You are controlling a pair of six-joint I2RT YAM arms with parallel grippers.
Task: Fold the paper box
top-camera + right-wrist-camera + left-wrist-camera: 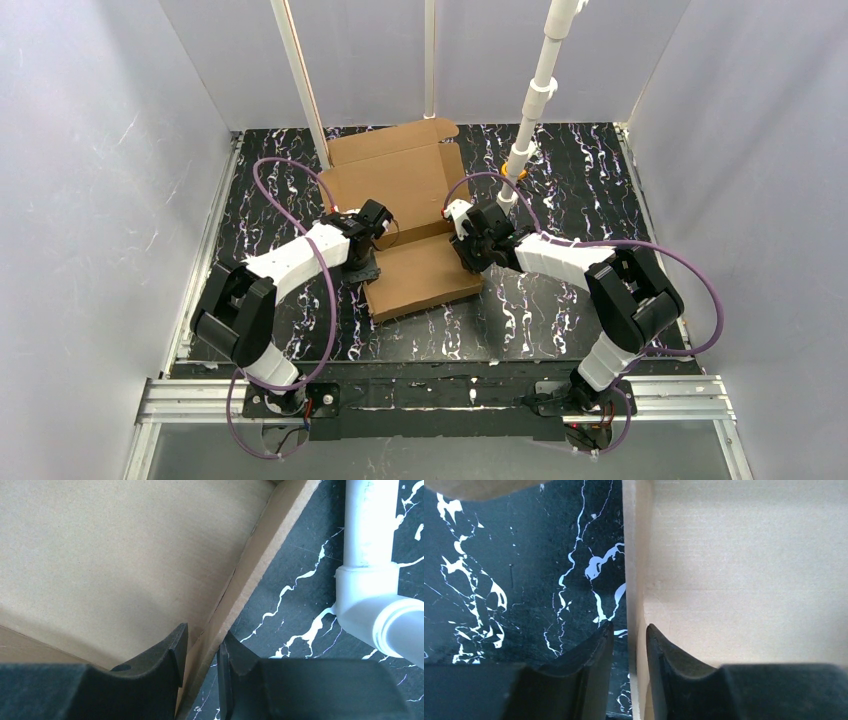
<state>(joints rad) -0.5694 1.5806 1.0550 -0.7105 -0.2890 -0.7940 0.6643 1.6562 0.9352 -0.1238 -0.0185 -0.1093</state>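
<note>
The paper box (400, 185) lies in the middle of the black marbled tabletop (570, 170), between the two arms. The top view shows it whole: the wide panel with its flaps is spread toward the far side, and a second panel lies nearer to the arm bases. This view also shows that the left end effector (377, 224) is at the left edge of the box and the right end effector (462, 226) at the right edge. How their jaws stand is hidden here.

The wrist views show this. In the left wrist view, an upright cardboard wall (634, 580) stands between the fingers of the left end effector (628, 627). One finger (664, 650) touches the wall, and beside the other a thin strip of tabletop (524, 580) is visible. It does not clamp the wall.

In the right wrist view, the right end effector (202, 630) is closed on the side wall (260, 555) of the box. A white pipe (370, 580) stands just beside it on the tabletop.
</note>
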